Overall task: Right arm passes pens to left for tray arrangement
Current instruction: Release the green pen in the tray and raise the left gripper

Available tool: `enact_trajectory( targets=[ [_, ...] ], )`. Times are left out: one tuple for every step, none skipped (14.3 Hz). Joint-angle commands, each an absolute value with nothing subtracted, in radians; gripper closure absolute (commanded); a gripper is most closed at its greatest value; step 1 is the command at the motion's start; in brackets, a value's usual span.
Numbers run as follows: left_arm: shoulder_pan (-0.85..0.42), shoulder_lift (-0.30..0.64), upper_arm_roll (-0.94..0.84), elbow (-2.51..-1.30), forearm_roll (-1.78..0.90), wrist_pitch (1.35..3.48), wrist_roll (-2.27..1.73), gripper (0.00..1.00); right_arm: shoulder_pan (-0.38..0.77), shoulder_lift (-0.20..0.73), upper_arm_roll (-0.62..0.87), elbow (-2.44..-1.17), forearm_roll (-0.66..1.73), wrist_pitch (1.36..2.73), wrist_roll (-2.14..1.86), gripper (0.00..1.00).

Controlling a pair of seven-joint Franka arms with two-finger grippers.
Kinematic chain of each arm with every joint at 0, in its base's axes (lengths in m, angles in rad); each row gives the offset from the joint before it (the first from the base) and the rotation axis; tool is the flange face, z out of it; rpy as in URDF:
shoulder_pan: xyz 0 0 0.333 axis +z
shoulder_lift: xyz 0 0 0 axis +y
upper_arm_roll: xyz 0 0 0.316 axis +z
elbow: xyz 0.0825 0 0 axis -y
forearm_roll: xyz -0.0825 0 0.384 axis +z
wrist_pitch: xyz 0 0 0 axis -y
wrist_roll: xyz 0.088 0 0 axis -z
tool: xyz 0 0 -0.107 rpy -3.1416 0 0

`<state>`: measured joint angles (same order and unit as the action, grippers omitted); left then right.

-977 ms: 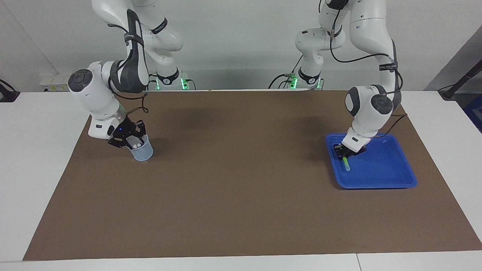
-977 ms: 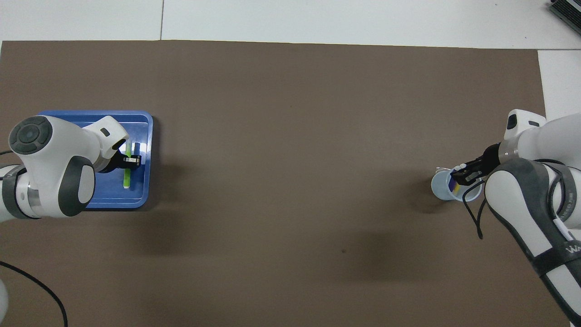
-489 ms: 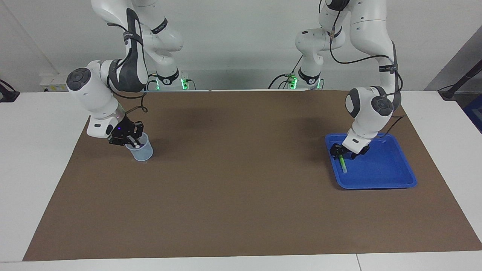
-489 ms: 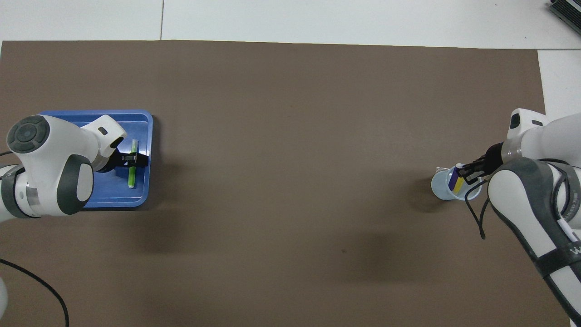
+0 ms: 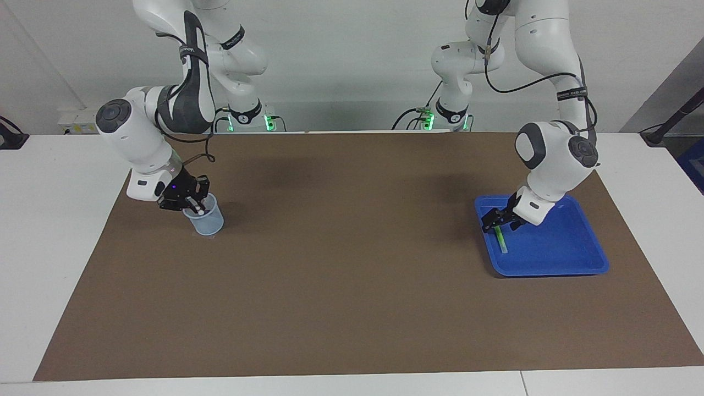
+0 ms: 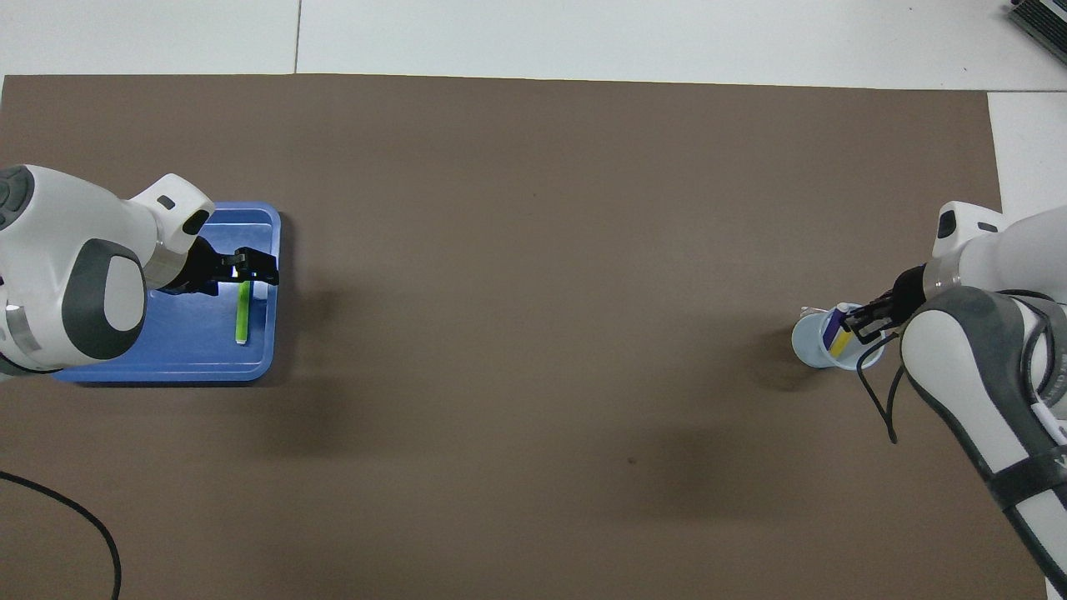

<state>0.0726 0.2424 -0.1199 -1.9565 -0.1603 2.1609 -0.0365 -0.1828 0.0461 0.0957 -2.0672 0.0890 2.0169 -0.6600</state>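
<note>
The green pen [image 5: 501, 238] [image 6: 242, 312] lies flat in the blue tray [image 5: 555, 242] [image 6: 167, 350], along the rim toward the table's middle. My left gripper [image 5: 498, 218] [image 6: 252, 268] hangs open just above the pen's end farther from the robots, holding nothing. At the right arm's end, the purple pen [image 6: 831, 330] and yellow pen [image 6: 842, 342] stand in a pale-blue cup [image 5: 209, 223] [image 6: 807, 346]. My right gripper [image 5: 190, 204] [image 6: 859, 321] reaches into the cup's mouth and is shut at the pens' pale ends. Which pen it holds I cannot tell.
A brown mat [image 5: 352, 264] covers the table between cup and tray. White tabletop [image 5: 49, 231] borders it. A black cable [image 6: 75, 521] hangs in the air from the left arm.
My left gripper opened, let go of the green pen in the tray and lifted off it. My right gripper closed on the pens' tops in the cup.
</note>
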Motion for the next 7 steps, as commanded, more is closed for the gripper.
enact_trajectory(
  targets=[
    [0.071,0.244,-0.121,-1.902,-0.173,2.089,-0.086,0.0,-0.218,0.009,0.109,-2.019,0.081,1.873,-0.64,1.0],
    [0.069,0.238,-0.124,-1.895,-0.173,2.07,-0.103,0.0,-0.219,-0.009,0.107,-2.014,0.081,1.844,-0.64,1.0],
    [0.057,0.235,-0.124,-1.873,-0.173,2.037,-0.121,0.0,-0.219,-0.032,0.109,-2.014,0.081,1.823,-0.64,1.0],
    [0.048,0.227,-0.123,-1.855,-0.173,1.998,-0.144,0.0,-0.219,-0.047,0.109,-2.005,0.081,1.795,-0.64,1.0],
    [0.035,0.226,-0.124,-1.829,-0.173,1.962,-0.172,0.0,-0.219,-0.055,0.11,-1.978,0.081,1.758,-0.64,1.0],
    [0.028,0.216,-0.124,-1.804,-0.173,1.926,-0.205,0.0,-0.219,-0.055,0.11,-1.932,0.081,1.706,-0.64,1.0],
    [0.028,0.213,-0.135,-1.787,-0.175,1.898,-0.24,0.0,-0.218,-0.055,0.11,-1.881,0.081,1.659,-0.64,1.0]
  ],
)
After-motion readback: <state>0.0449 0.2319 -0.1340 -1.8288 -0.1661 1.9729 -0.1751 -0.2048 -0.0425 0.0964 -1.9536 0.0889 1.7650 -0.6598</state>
